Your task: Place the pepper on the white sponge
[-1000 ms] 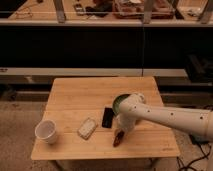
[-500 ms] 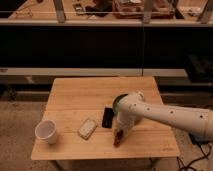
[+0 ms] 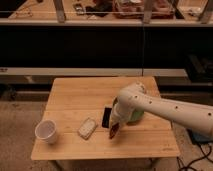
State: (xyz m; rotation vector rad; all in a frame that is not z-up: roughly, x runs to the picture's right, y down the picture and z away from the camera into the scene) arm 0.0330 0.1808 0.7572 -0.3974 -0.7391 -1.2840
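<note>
Camera view: the gripper (image 3: 115, 126) pinches the pepper (image 3: 113, 133) at its tip.

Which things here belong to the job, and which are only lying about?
Job: slim dark-red chili pepper; flat off-white rectangular sponge; end effector, shut on the pepper, beside the block.
Lying about: white paper cup; black rectangular block; green bowl.

**Camera Placement: Single Elevated View**

One camera only. It stands high off the table's (image 3: 75, 100) near edge and looks down obliquely toward the far edge and the dark shelving (image 3: 100, 45) behind. Range is moderate: all four table corners fall in frame, with floor showing at the left. The arm (image 3: 170, 107) enters from the right frame edge. The gripper (image 3: 114, 131) sits toward the table's near edge, just right of frame centre.
</note>
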